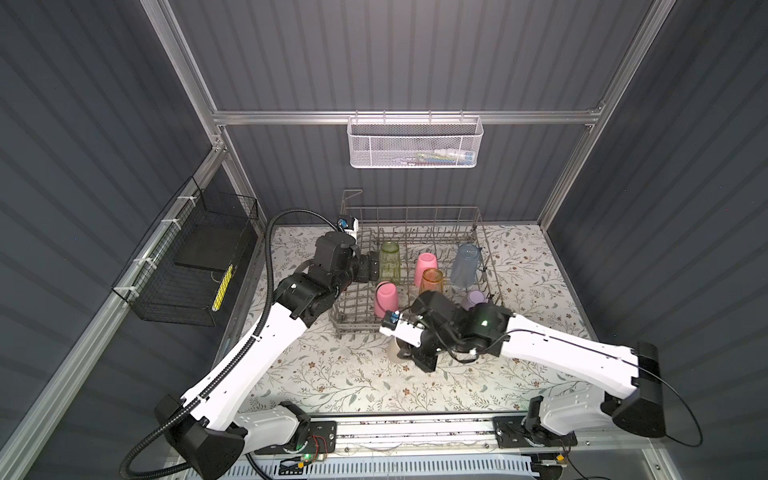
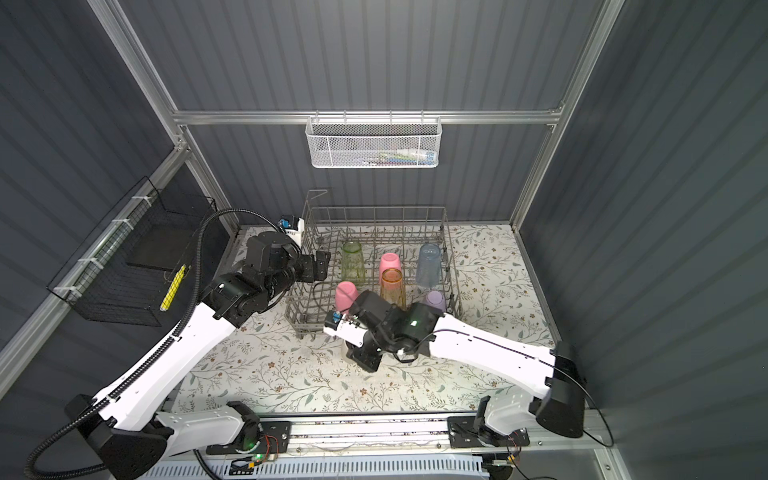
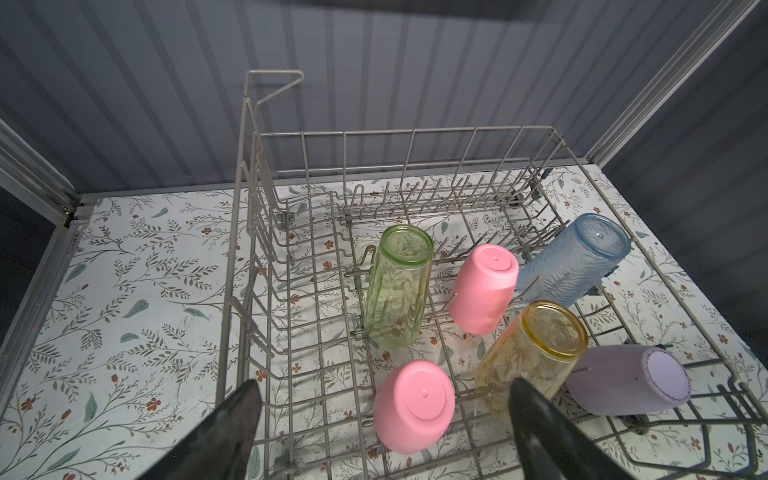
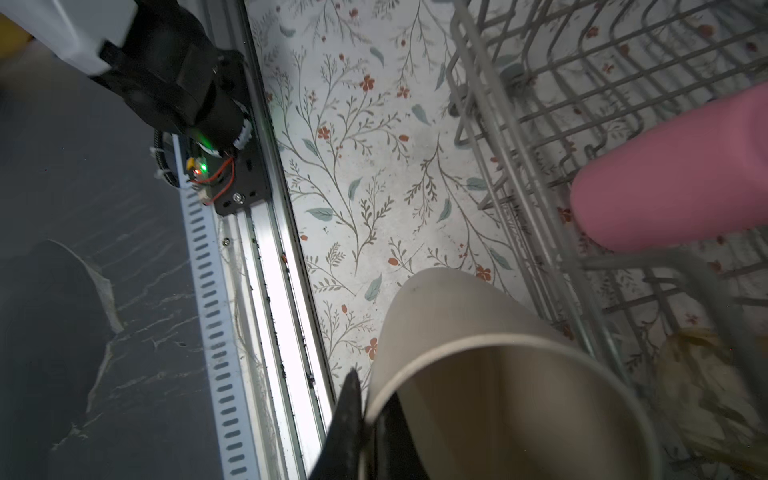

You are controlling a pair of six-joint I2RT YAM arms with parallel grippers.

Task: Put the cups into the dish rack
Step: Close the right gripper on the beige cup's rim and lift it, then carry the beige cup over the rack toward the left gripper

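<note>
Your right claw [image 4: 365, 399] is pinched shut on the beige cup's [image 4: 478, 332] rim, one finger inside, one outside. That cup is just outside the near side of the dish rack [image 3: 407, 131]. Your left claw [image 1: 371, 266] is wide apart and empty at the rack's left side. From above, the right arm hides most of the beige cup. Six cups stand bottoms-up in the rack: two pink cups [image 3: 484, 286] [image 3: 413, 405], one green cup [image 3: 397, 291], one amber cup [image 3: 532, 353], one grey-blue cup [image 3: 577, 262], one lilac cup [image 3: 623, 380].

Cups [image 3: 536, 353] crowd the dish rack's [image 3: 411, 131] middle and right; its left strip is bare.
</note>
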